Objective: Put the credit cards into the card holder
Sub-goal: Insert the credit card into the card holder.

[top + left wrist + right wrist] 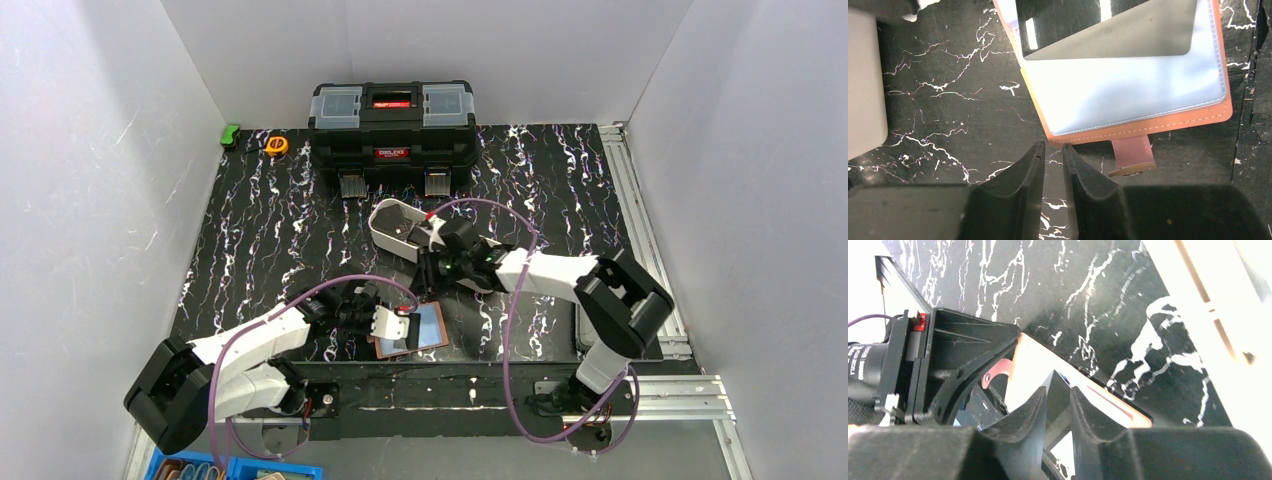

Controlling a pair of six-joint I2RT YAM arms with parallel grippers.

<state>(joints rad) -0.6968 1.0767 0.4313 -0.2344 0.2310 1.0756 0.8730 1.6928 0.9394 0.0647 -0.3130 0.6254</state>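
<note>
We see the left tool (1053, 150) with its jaws drawn narrow, a slim strip of black marbled tabletop (270, 230) showing between them and nothing in the gap. Just past its fingertips lies the card holder (1128, 90), opened flat on the tabletop. Its clear pale blue-grey pocket faces up, tan-pink stitched leather frames it, and the snap tab (1132, 155) sticks out from the edge nearest the tool. In the top view the left tool (405, 328) sits at the left edge of the card holder (428, 328), near the front of the tabletop between the two arms. The right tool (428, 290) reaches down from behind toward the holder's far edge. In its own wrist view the right tool (1058, 390) also stands narrow, with a thin dark thing between its pads. We cannot tell whether that is one of the credit cards or whether it is gripped. Beyond those pads we see the pink edge of the card holder (1030, 360) and the black body of the left tool. Farther back stand a white oval tray (385, 225) and a black toolbox (392, 120).
</note>
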